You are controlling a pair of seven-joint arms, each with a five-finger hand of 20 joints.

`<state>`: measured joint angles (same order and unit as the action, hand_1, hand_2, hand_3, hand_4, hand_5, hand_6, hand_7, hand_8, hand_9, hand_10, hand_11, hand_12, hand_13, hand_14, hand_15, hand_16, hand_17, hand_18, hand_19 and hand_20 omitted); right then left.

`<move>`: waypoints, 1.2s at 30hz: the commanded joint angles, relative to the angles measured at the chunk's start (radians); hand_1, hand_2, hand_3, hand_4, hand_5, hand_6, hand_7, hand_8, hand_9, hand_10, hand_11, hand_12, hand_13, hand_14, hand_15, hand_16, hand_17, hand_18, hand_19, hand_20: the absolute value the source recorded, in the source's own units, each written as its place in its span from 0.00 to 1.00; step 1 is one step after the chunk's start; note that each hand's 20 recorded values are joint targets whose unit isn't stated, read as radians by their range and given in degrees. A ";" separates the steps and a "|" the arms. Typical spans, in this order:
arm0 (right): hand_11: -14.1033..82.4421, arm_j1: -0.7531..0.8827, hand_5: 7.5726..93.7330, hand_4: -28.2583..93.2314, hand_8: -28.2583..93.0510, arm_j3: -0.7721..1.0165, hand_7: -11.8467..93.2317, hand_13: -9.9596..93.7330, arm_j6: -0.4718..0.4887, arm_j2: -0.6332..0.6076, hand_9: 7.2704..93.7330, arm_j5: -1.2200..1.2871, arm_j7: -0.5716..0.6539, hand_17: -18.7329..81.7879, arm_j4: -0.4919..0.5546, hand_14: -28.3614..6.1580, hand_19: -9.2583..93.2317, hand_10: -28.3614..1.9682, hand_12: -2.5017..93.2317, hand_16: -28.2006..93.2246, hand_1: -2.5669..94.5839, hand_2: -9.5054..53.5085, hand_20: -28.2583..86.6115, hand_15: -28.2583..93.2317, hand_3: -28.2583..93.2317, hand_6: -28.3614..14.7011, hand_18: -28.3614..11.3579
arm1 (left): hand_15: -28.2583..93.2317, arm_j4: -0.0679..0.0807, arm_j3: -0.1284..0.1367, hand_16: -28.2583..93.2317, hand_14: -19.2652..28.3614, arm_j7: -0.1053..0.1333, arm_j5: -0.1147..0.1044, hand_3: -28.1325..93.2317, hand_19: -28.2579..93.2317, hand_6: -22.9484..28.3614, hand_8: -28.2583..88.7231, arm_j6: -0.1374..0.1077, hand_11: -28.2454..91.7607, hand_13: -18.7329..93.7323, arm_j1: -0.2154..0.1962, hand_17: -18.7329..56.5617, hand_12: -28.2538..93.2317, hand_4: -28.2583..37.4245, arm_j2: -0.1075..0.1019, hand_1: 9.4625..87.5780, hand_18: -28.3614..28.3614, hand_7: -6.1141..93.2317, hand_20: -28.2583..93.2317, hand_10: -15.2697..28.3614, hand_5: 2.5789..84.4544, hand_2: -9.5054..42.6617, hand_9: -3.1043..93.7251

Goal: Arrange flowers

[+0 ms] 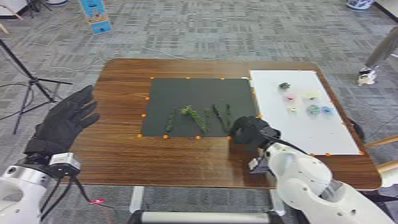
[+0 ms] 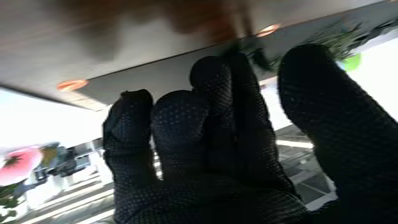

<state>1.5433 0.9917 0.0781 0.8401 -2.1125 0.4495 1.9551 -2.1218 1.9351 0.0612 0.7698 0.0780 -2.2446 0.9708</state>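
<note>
Where the brown bench has its white board at 3 o'clock and dark mat at 11, left hand sits spread around 9; right hand, fingers partly curled, is by the mat's 5, contact hard to judge. Green stems on mat, flower heads on board.

A grey carpet with a streaky pattern runs around and beyond the brown wooden surface, whose top reflects some light. White legs stand beneath its near side. On the left, a black tripod has its feet spread over the carpet, with dark cables lying close by. Farther back stands a blue sign, and a blue-and-white pot sits at the far right. A pale chair with wooden legs is just beside the surface's right side.
</note>
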 commanded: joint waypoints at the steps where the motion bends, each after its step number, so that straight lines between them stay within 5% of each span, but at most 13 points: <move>1: 0.73 0.038 0.53 0.04 0.16 0.094 0.34 0.66 -0.051 -0.042 0.54 -0.038 0.080 0.47 0.024 0.47 0.91 0.44 0.53 0.59 0.31 0.00 0.70 0.89 0.91 0.53 0.18 | 0.32 -0.008 0.012 0.28 0.62 -0.002 -0.004 0.74 0.52 0.48 0.16 -0.009 0.32 0.28 -0.012 0.13 0.38 0.00 0.009 0.24 0.76 0.22 0.30 0.54 0.26 0.00 0.20; 12: 0.70 -0.065 0.56 0.00 0.16 0.072 0.35 0.67 -0.361 -0.088 0.57 -0.087 0.122 0.48 -0.062 0.49 0.91 0.46 0.50 0.59 0.35 0.00 0.69 0.88 0.80 0.55 0.19 | 0.32 -0.005 0.003 0.28 0.62 0.005 -0.005 0.74 0.52 0.48 0.16 -0.022 0.32 0.28 -0.014 0.13 0.38 0.00 0.009 0.24 0.76 0.22 0.30 0.54 0.26 0.00 0.20; 17: 0.67 -0.132 0.56 0.05 0.16 0.023 0.36 0.66 -0.425 -0.121 0.57 -0.128 0.151 0.48 -0.127 0.50 0.90 0.47 0.47 0.58 0.58 0.00 0.69 0.88 0.41 0.55 0.20 | 0.32 -0.005 0.002 0.27 0.62 0.033 0.003 0.73 0.52 0.48 0.16 -0.058 0.32 0.28 -0.012 0.13 0.38 0.00 0.000 0.25 0.76 0.22 0.30 0.54 0.26 0.00 0.20; 20: 0.65 -0.098 0.55 0.16 0.17 0.084 0.34 0.64 -0.350 -0.122 0.55 -0.050 0.149 0.46 -0.125 0.51 0.87 0.50 0.48 0.58 0.63 0.01 0.71 0.88 0.16 0.57 0.26 | 0.32 -0.009 0.024 0.27 0.63 0.011 -0.004 0.71 0.52 0.48 0.16 -0.040 0.32 0.28 -0.007 0.14 0.38 0.00 0.000 0.27 0.77 0.22 0.30 0.54 0.25 0.00 0.20; 23: 0.63 -0.085 0.54 0.20 0.18 0.052 0.31 0.61 -0.410 -0.143 0.53 -0.128 0.185 0.43 -0.137 0.52 0.84 0.53 0.50 0.59 0.68 0.05 0.73 0.87 0.02 0.57 0.32 | 0.32 -0.016 0.047 0.26 0.67 -0.006 0.002 0.68 0.54 0.49 0.16 -0.037 0.32 0.28 -0.014 0.14 0.38 0.00 0.003 0.29 0.83 0.22 0.28 0.53 0.25 0.00 0.19; 25: 0.64 -0.082 0.53 0.21 0.18 0.057 0.31 0.60 -0.437 -0.149 0.52 -0.157 0.141 0.43 -0.203 0.53 0.83 0.53 0.50 0.59 0.69 0.03 0.73 0.87 0.03 0.58 0.32 | 0.31 -0.019 0.057 0.26 0.69 -0.003 -0.004 0.67 0.54 0.49 0.16 -0.039 0.33 0.28 -0.018 0.14 0.38 0.00 0.001 0.30 0.85 0.22 0.27 0.54 0.25 0.00 0.19; 33: 0.72 -0.100 0.49 0.03 0.14 -0.070 0.41 0.58 -0.587 -0.207 0.46 -0.266 0.108 0.44 -0.293 0.50 0.84 0.49 0.51 0.57 0.65 0.00 0.70 0.87 0.40 0.59 0.24 | 0.32 -0.026 0.078 0.26 0.65 0.024 0.000 0.69 0.54 0.49 0.16 -0.055 0.33 0.28 -0.027 0.12 0.38 0.00 -0.002 0.28 0.80 0.22 0.26 0.54 0.25 0.00 0.20; 36: 0.74 -0.125 0.49 0.00 0.13 -0.119 0.45 0.58 -0.632 -0.213 0.46 -0.265 0.070 0.44 -0.337 0.50 0.84 0.49 0.52 0.56 0.52 0.00 0.70 0.88 0.68 0.60 0.24 | 0.32 -0.021 0.078 0.26 0.64 0.031 -0.001 0.69 0.54 0.49 0.16 -0.048 0.33 0.28 -0.023 0.12 0.38 0.00 -0.004 0.27 0.79 0.22 0.27 0.54 0.25 0.00 0.20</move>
<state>1.4349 0.9689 -0.4645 0.6597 -2.3792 0.5505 1.6605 -2.1357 2.0001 0.0723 0.7705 0.0367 -2.2596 0.9704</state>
